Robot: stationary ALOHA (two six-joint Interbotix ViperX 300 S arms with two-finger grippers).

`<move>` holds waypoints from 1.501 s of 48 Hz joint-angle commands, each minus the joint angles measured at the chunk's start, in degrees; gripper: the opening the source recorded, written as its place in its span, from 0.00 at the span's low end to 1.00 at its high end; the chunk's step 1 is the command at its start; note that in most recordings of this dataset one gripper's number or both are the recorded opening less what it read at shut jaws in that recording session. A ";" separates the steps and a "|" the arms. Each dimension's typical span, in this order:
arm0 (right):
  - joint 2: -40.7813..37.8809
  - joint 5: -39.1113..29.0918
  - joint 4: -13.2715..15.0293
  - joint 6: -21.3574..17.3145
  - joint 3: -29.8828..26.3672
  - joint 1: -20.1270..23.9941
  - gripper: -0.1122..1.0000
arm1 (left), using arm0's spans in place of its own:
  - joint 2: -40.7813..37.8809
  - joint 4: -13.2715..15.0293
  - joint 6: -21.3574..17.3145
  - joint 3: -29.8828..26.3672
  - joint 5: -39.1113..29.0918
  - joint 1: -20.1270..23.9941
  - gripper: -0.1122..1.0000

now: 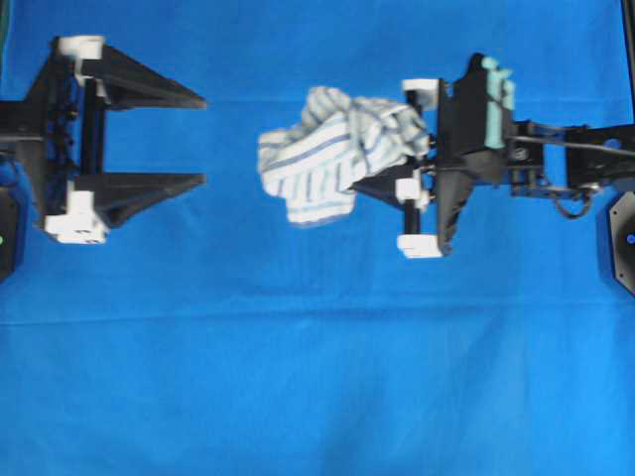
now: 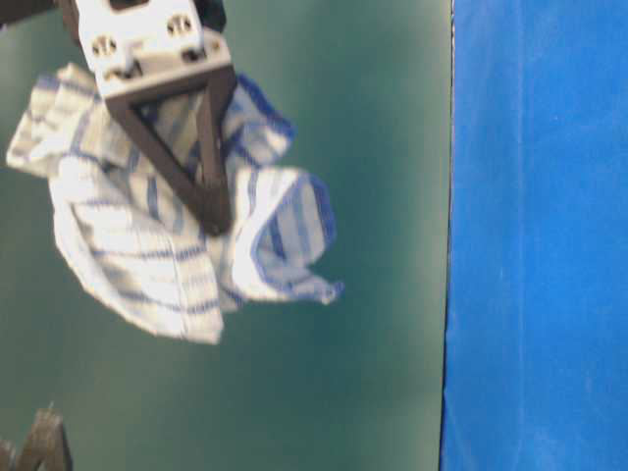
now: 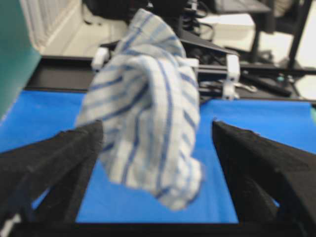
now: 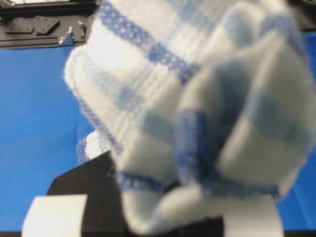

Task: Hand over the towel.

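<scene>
Right gripper [image 1: 382, 164] is clamped on the towel [image 1: 327, 154], jaws closed into the bunched cloth. Towel is held in the air above the blue tablecloth [image 1: 317, 377], roughly mid-table toward the far edge, loose folds hanging off the fingertips. Left gripper [image 1: 203, 139] sits wide open and empty near the left edge, fingers pointed at the towel, well apart from it. From the left wrist view the towel hangs between the two open fingers [image 3: 54, 158].

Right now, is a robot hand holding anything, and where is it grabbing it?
The right hand holds the towel by a bunched end; the rest hangs free. The left hand is open, holding nothing.
</scene>
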State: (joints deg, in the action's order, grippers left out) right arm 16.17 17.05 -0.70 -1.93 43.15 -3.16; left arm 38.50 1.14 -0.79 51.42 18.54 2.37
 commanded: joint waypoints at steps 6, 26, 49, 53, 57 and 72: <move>2.02 0.09 -0.26 -0.18 -0.18 0.00 0.13 | 0.97 0.09 -0.18 -0.09 0.09 0.09 0.94; -9.67 -19.34 -0.18 -0.09 -8.79 -2.99 0.13 | 0.70 0.18 -0.18 -0.09 0.09 0.09 0.94; -27.60 -28.65 0.26 0.18 -15.73 -4.04 0.13 | 0.70 0.09 -0.18 0.00 0.09 0.00 0.94; -28.30 -29.18 0.26 -0.09 -15.47 -4.04 0.13 | 0.70 0.09 -0.18 0.00 0.00 0.09 0.94; -28.30 -29.62 0.26 -0.09 -15.38 -4.04 0.13 | 0.70 0.09 -0.18 0.00 0.00 0.09 0.94; -28.21 -29.36 -0.09 -0.35 -15.47 -4.22 0.14 | 0.70 0.09 -0.18 0.00 0.00 0.00 0.94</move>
State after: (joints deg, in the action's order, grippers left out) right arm -13.18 -12.57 -0.62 -2.11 28.56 -7.21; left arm 39.02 1.23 -0.88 52.12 18.28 2.37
